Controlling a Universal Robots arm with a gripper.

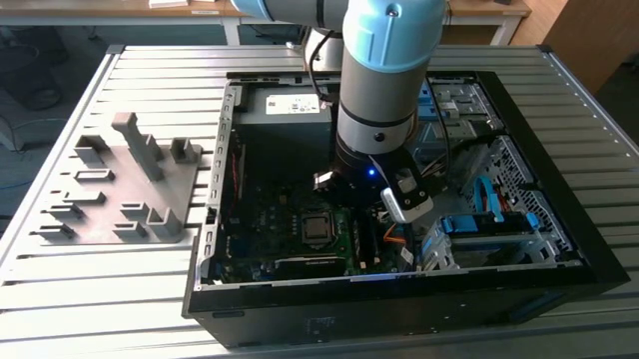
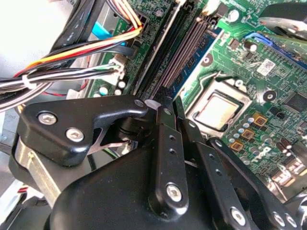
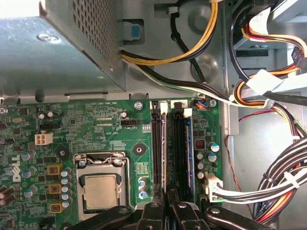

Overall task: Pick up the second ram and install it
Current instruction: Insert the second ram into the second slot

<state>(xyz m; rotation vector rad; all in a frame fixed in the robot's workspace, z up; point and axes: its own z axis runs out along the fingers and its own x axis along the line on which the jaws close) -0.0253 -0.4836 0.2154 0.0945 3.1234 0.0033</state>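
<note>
The gripper (image 1: 361, 191) is reaching down into the open computer case (image 1: 584, 224), sitting in the exterior view at about 3 o'clock from the grey holder block (image 1: 125, 187), which is lying well apart on the slatted table (image 1: 60, 292). In the first wrist view the second ram (image 3: 165, 148) is appearing edge-on, as a thin pale strip standing upright in one of the long black memory slots (image 3: 178, 153) on the green motherboard (image 3: 96, 122), just beside the processor socket (image 3: 100, 189). Its long axis is running along the slot, pointing straight away from the jaws toward the white latches (image 3: 164, 108) at the slot's far end (so the stick and the slot are lining up with each other rather than crossing). In the first wrist view the gripper (image 3: 168, 199) is hanging directly over the near end of that strip, and its jaws are standing drawn together to a narrow slit. The board's upper edge is running into that slit, so the jaws are judged to be pinching the ram's near end, though the contact itself is lying hidden behind the black fingers (image 3: 152, 211). The second wrist view is giving the same picture, the gripper (image 2: 165, 115) closing over the slot line and the second ram (image 2: 163, 45) stretching away beyond it, with the bundled cables (image 2: 62, 72) lying off to one side, apart from the jaws. Whether the ram is seating fully in the slot cannot be told.
</note>
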